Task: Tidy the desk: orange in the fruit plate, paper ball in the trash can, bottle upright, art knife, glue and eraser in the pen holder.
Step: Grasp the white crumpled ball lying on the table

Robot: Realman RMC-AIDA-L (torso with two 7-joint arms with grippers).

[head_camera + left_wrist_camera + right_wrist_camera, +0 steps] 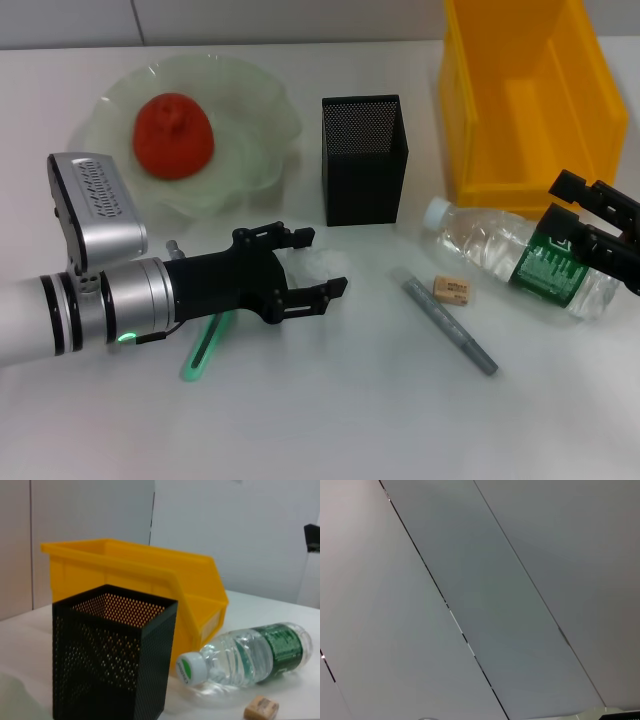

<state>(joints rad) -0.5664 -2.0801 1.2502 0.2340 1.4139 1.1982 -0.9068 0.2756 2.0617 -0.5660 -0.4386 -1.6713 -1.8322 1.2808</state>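
Just in front of the pen holder (363,158), left gripper (308,264) hovers with fingers spread around the paper ball (318,265), not clamped. My call: lower squarely, close gently so the ball doesn't squirt out, then lift clear of the green art knife (205,345) below the wrist. Right gripper (592,228) sits over the lying bottle (520,258), right of the holder, fingers apart. Orange (173,135) already on the fruit plate (255,120), left of the holder. Yellow trash can (527,95) behind the bottle. White desk (330,420); plain pale wall panels behind.
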